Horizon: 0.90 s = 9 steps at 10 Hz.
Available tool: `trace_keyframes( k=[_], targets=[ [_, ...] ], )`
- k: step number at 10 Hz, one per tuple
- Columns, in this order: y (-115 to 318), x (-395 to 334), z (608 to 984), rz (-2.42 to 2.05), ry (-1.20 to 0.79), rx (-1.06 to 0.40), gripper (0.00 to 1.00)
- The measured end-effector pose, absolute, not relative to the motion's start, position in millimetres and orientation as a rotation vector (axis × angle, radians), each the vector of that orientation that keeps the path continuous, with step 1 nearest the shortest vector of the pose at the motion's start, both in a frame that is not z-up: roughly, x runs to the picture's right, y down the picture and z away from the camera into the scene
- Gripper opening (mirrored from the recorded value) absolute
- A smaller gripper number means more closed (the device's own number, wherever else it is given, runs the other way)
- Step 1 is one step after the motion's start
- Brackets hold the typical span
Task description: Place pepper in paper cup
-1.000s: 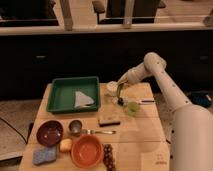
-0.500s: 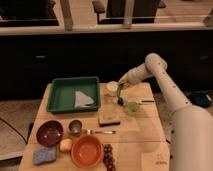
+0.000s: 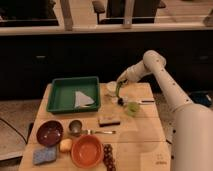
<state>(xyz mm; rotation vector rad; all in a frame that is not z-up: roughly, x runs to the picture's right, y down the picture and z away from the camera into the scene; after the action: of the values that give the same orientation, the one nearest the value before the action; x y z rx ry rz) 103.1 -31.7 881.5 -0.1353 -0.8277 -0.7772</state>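
My gripper (image 3: 120, 81) is at the far side of the wooden table, just right of and above the white paper cup (image 3: 111, 88). It is shut on the dark-green pepper (image 3: 118, 90), which hangs down from it at the cup's right rim. I cannot tell whether the pepper's lower end touches the cup.
A green tray (image 3: 62, 95) holding a white sheet lies left of the cup. A pale green cup (image 3: 132, 108) and a dark utensil (image 3: 142, 101) lie to the right. Nearer the front are a small metal cup (image 3: 75, 127), a maroon bowl (image 3: 49, 132), an orange bowl (image 3: 87, 149), a blue sponge (image 3: 43, 155) and grapes (image 3: 108, 155).
My gripper with the pepper has shifted slightly left, closer to the white cup. Nothing else has moved.
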Motion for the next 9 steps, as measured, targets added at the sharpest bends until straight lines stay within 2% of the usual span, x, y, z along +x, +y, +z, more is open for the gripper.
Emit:
trace_keyframes(
  k=[9],
  targets=[
    [-35, 74, 886, -0.812, -0.758, -0.26, 0.0]
  ],
)
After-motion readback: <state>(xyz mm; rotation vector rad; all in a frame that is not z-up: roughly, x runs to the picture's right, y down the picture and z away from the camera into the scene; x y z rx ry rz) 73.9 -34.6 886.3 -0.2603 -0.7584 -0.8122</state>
